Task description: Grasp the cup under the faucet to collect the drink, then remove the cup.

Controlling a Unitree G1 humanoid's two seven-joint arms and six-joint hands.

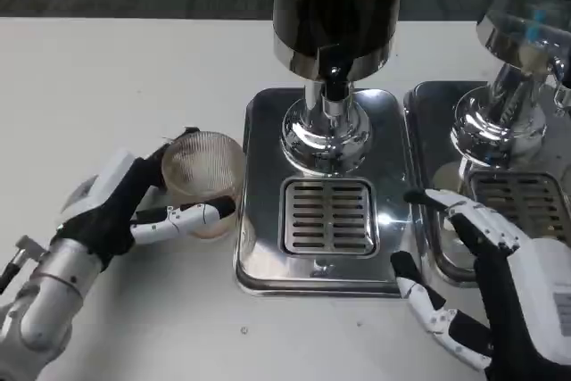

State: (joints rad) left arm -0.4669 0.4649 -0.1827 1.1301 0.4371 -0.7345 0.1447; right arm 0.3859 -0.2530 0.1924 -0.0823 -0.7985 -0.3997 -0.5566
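Our left hand grasps the ribbed clear plastic cup left of the chrome dispenser base, our right hand released.

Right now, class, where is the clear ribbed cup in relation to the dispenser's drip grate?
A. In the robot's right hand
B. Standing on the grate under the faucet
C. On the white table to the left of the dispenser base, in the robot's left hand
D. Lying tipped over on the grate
C: the cup stands on the table beside the dispenser base, held by the left hand, well off the grate.
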